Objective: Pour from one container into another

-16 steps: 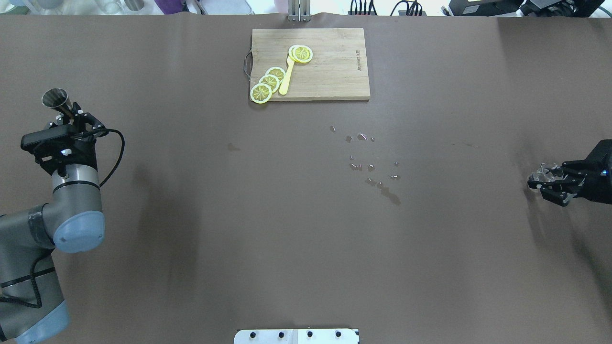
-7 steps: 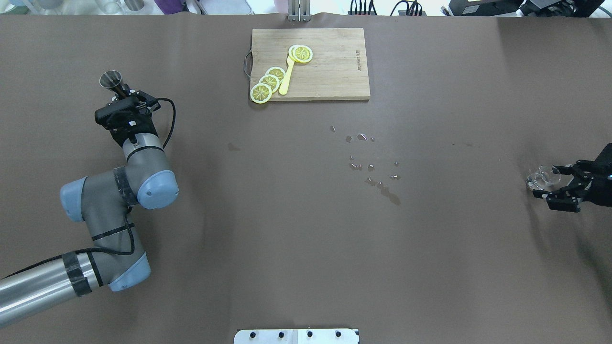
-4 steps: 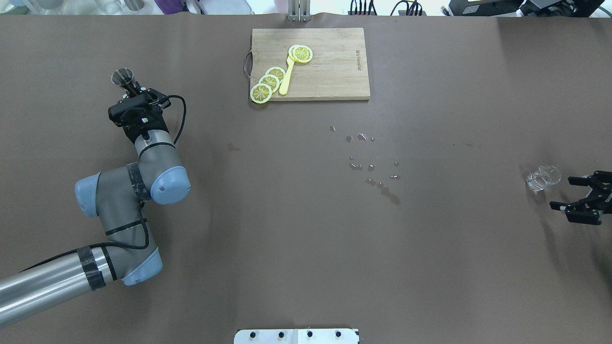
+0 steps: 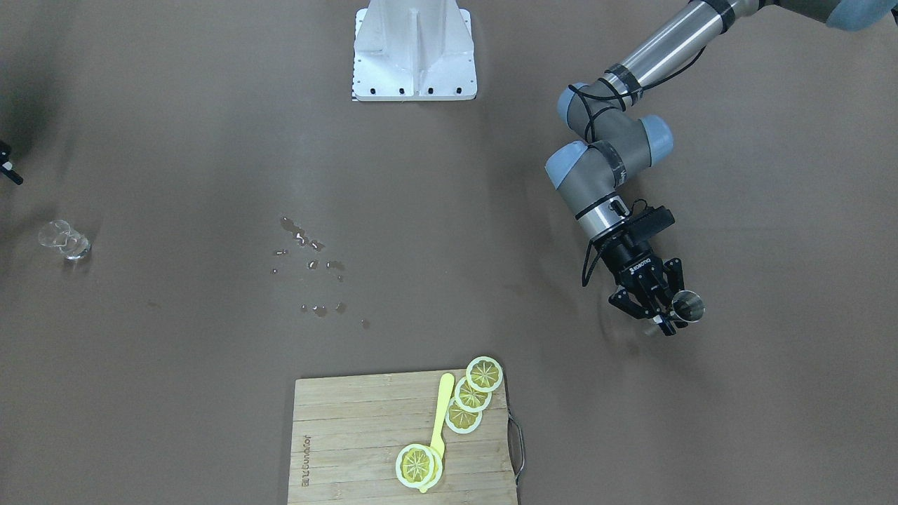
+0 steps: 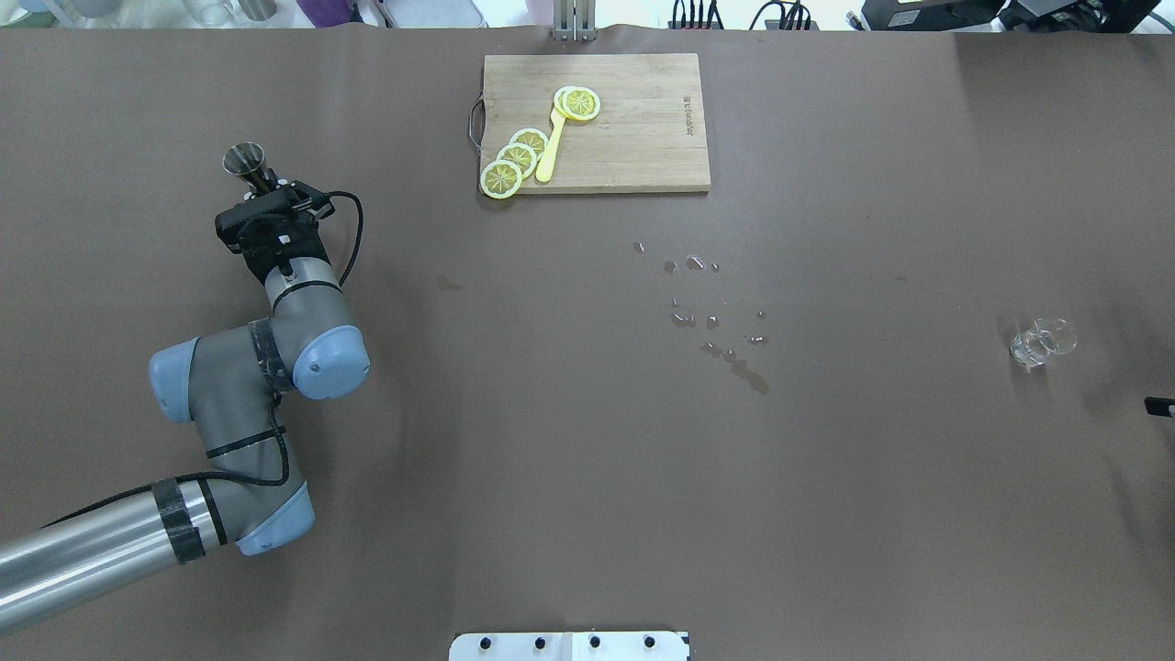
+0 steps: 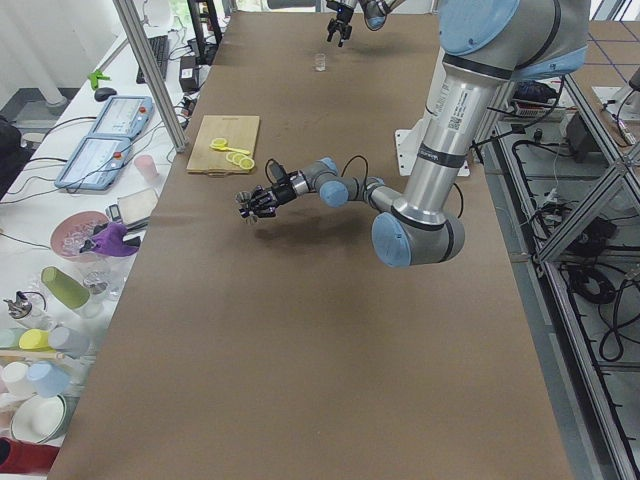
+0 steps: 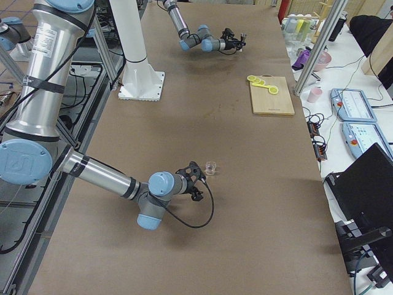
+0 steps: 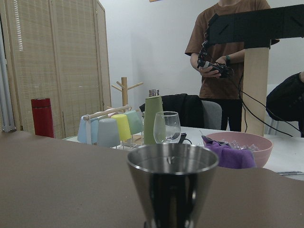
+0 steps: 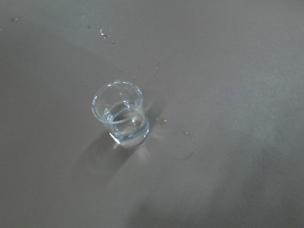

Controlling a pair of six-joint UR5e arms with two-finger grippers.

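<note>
Steel jigger (image 5: 244, 159) upright, gripped by left pincer (image 5: 263, 184); part-filled glass (image 5: 1042, 341) alone on desk (image 5: 587, 459), well apart; right pincer (image 7: 198, 182) open and empty; pour likely done, jigger set-down left.

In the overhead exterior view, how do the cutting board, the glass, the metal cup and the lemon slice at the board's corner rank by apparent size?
1. Cutting board, by far.
2. Glass.
3. Metal cup and lemon slice: about alike. The left gripper hides part of the cup, so I do not rank them.
</note>
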